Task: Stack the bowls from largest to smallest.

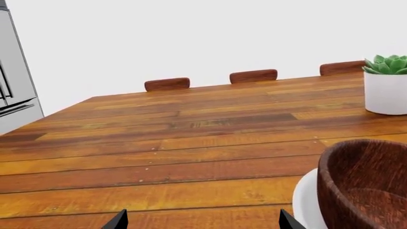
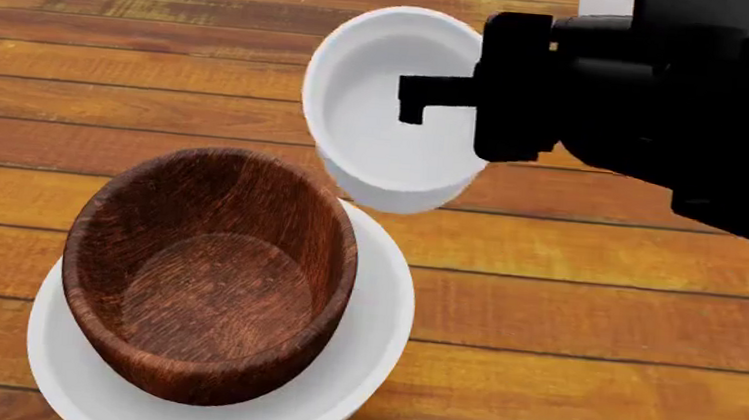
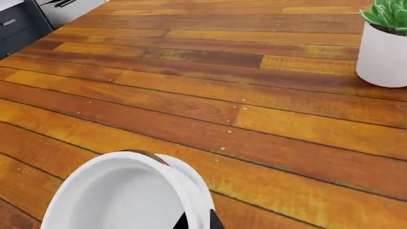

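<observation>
- Deep dark-brown wood-grain bowl (image 2: 209, 272) sits inside the wide shallow glossy white bowl (image 2: 371, 340), lower left.
- Right tool (image 2: 417, 98) pinches the small white cup-like bowl (image 2: 382, 120) by its rim, above the wooden plank counter (image 2: 582, 297).
- Left tool (image 1: 202, 220) spread, holding nothing.

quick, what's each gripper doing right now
Left gripper: open, empty.
Right gripper: shut on the small white bowl.

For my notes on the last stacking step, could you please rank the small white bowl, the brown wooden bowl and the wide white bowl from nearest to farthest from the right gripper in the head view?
1. small white bowl: held at its rim by the right gripper, above the table.
2. brown wooden bowl: lower left of it, nested in the largest.
3. wide white bowl: underneath the wooden one; too close to call against it.
</observation>
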